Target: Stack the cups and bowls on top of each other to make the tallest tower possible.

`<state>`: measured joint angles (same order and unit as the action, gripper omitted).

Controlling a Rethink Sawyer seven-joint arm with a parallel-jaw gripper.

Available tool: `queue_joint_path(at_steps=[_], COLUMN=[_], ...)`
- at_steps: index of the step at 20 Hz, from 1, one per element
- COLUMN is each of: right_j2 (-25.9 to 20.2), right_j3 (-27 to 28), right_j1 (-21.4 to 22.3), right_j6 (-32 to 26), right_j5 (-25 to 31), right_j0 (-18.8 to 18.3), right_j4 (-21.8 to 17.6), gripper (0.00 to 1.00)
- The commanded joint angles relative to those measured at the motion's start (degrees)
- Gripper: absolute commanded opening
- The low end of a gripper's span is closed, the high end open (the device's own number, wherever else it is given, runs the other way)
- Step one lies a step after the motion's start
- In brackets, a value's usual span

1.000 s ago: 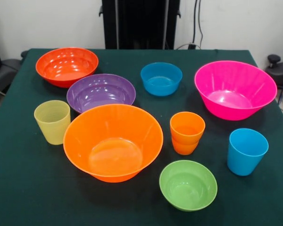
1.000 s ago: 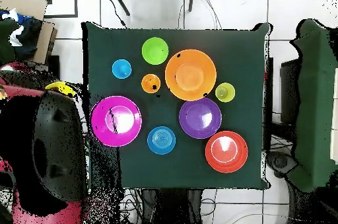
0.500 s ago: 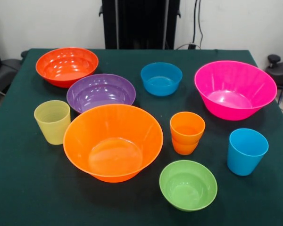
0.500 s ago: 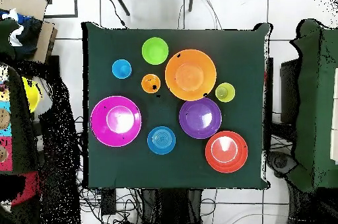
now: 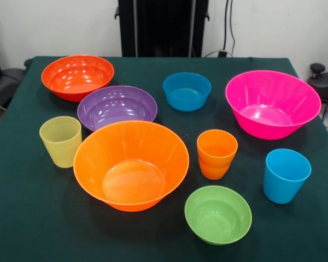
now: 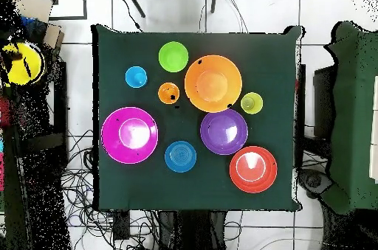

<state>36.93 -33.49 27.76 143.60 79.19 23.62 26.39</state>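
Observation:
All vessels stand apart and upright on the green table (image 5: pixel 27 218); no tower stands. The large orange bowl (image 5: pixel 131 164) (image 6: pixel 212 83) is at the middle, the hot pink bowl (image 5: pixel 272 102) (image 6: pixel 130 135) to the right. The red-orange bowl (image 5: pixel 77 75), purple bowl (image 5: pixel 117 106), blue bowl (image 5: pixel 187 90) and lime green bowl (image 5: pixel 218 214) surround them. The ribbed yellow-green cup (image 5: pixel 60 141), orange cup (image 5: pixel 216 154) and sky blue cup (image 5: pixel 286 175) stand between. The gripper is out of the front view.
The robot's black pedestal (image 5: pixel 163 27) stands behind the table's far edge. In the overhead view a round yellow shape (image 6: pixel 22 63) shows off the table at the left edge; I cannot tell what it is. Cables lie on the floor near the base.
Nothing on the table has moved. In the overhead view the dark blurred mass at the left edge has drawn away and the yellow shape has moved towards the picture's top.

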Motion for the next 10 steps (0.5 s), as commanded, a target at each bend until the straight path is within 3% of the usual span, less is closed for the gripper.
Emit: queue_joint_path(at_steps=[1, 2, 5, 10], right_j2=[-3.92, -1.53, 10.56, 31.50], right_j3=[25.55, 27.40, 33.58, 35.26], right_j1=[-15.36, -16.31, -20.28, -24.32], right_j6=[-32.61, -32.58, -35.95, -41.73], right_j5=[12.65, 13.49, 15.13, 14.05], right_j0=[-5.62, -6.74, -11.04, -13.82], right_j4=[-0.76, 1.13, 12.00, 36.64], gripper=[0.00, 0.00, 0.00, 0.00])
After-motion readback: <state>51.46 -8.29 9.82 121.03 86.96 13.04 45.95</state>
